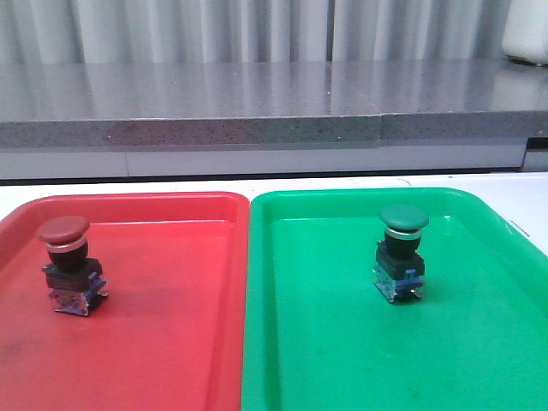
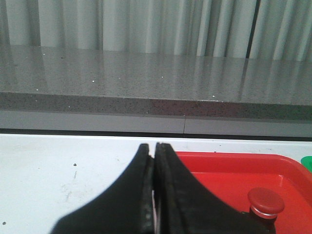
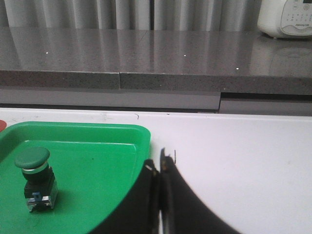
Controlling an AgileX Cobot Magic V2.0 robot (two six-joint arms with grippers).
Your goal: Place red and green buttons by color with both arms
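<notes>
Red tray (image 1: pixel 171 342) and green tray (image 1: pixel 479 360) sit side by side on the white table (image 1: pixel 128 187), long edges touching or nearly so at centre frame. Red one is on the left, green on the right. Both are shallow plastic with raised rims; the red tray floor shows dark scuff marks. Behind the table runs a grey speckled stone ledge (image 1: pixel 257 103) with a seam in its front edge, right of centre. Pale vertical curtain folds (image 1: pixel 257 30) hang behind the ledge. A white appliance (image 1: pixel 527 30) stands on the ledge at far right; the right wrist view shows small buttons on its face (image 3: pixel 287 17).
</notes>
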